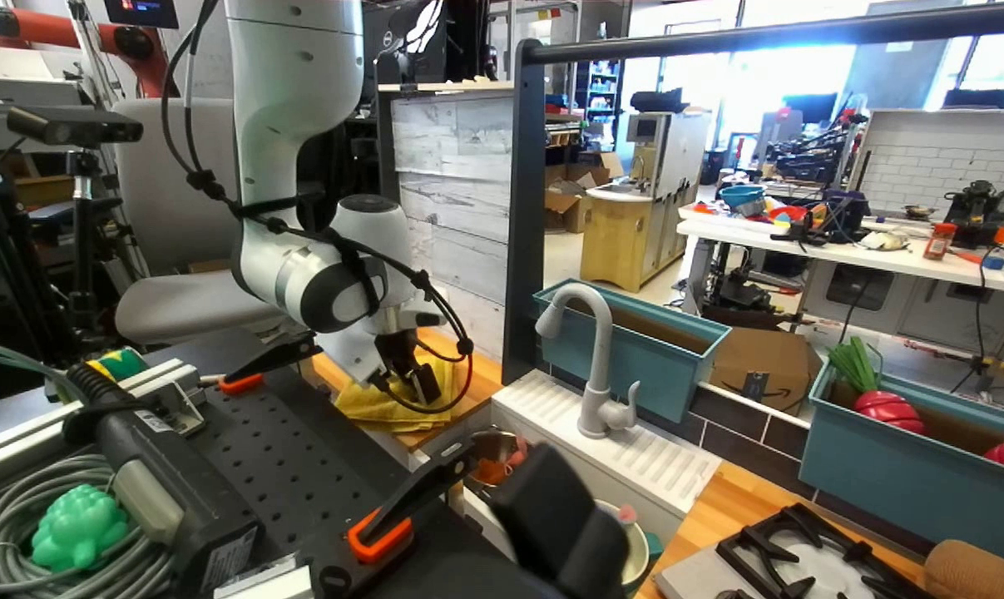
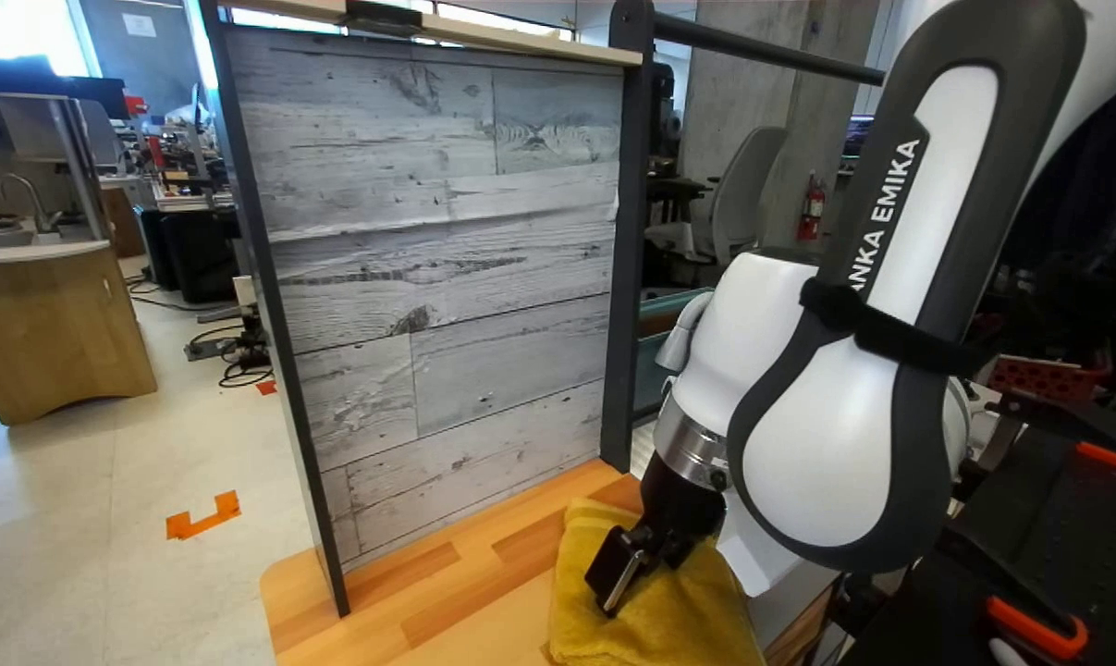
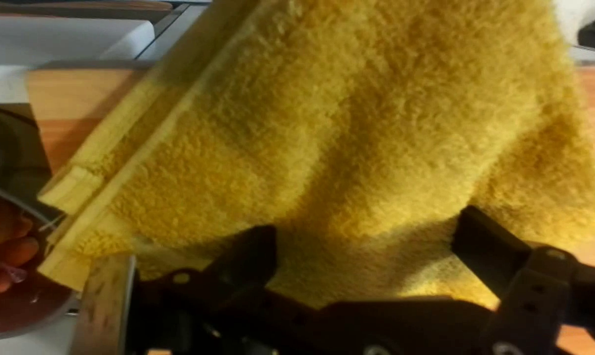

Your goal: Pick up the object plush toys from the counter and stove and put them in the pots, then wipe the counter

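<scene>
The yellow terry towel (image 3: pixel 366 113) should handle light, limp and grippy, too soft to damage; a raised fold pinched between the fingers (image 3: pixel 489 241) seems the best hold. It lies on the counter (image 2: pixel 484 601) beneath the gripper (image 3: pixel 366 224), whose two sides stand apart; contact is unclear. It looks fluffy, rumpled and folded, with flat hemmed edges.

Counter (image 2: pixel 456 601) is lying bare between towel (image 2: pixel 650 620) and panel (image 2: pixel 447 277).
The panel is walling one edge; a faucet (image 1: pixel 601 358) is rising at the sink (image 1: pixel 543 408).
</scene>
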Controlling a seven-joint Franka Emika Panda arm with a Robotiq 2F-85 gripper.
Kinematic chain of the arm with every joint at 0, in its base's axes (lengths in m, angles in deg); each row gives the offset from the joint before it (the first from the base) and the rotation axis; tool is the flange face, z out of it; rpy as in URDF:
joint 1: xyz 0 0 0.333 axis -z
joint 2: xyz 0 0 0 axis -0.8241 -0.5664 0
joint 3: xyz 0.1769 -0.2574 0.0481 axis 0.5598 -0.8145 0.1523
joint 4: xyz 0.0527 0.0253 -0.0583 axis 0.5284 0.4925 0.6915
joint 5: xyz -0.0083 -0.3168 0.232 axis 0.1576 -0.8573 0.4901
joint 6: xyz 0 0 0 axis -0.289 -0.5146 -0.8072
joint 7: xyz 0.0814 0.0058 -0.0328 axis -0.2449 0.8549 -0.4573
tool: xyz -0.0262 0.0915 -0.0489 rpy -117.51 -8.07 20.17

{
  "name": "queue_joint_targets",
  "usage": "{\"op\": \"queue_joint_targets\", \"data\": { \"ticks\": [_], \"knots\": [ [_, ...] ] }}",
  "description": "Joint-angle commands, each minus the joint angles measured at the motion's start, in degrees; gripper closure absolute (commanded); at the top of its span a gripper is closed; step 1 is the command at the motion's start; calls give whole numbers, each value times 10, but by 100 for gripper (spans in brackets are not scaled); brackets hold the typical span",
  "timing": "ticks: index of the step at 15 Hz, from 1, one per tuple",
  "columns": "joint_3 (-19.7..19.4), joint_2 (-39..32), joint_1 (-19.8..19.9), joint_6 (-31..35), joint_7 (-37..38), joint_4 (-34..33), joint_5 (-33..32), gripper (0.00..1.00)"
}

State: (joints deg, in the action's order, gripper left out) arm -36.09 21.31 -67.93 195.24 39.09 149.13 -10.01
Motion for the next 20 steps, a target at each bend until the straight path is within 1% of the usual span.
{"op": "queue_joint_targets", "data": {
  "ticks": [1,3,4,5,6,8,9,12,13,15,16,18,20],
  "knots": [
    [21,-28,5,19,-29,-13,-37,0],
    [34,-46,4,-15,-36,-52,-56,0],
    [62,-53,26,-49,-38,-74,-67,0],
    [61,-51,18,-78,-38,-95,-68,0],
    [74,-46,25,-128,-33,-113,-64,0],
    [69,-41,13,-202,-30,-159,-54,0],
    [59,-45,-1,-239,-27,-186,-52,0],
    [30,-77,-42,-322,-21,-264,-60,0],
    [20,-87,-57,-336,-20,-281,-67,0],
    [-14,-109,-100,-355,-19,-312,-94,0],
    [-21,-119,-113,-361,-18,-328,-102,0],
    [-27,-136,-135,-362,-19,-353,-115,0],
    [-26,-144,-146,-348,-22,-370,-121,0]
  ]
}}
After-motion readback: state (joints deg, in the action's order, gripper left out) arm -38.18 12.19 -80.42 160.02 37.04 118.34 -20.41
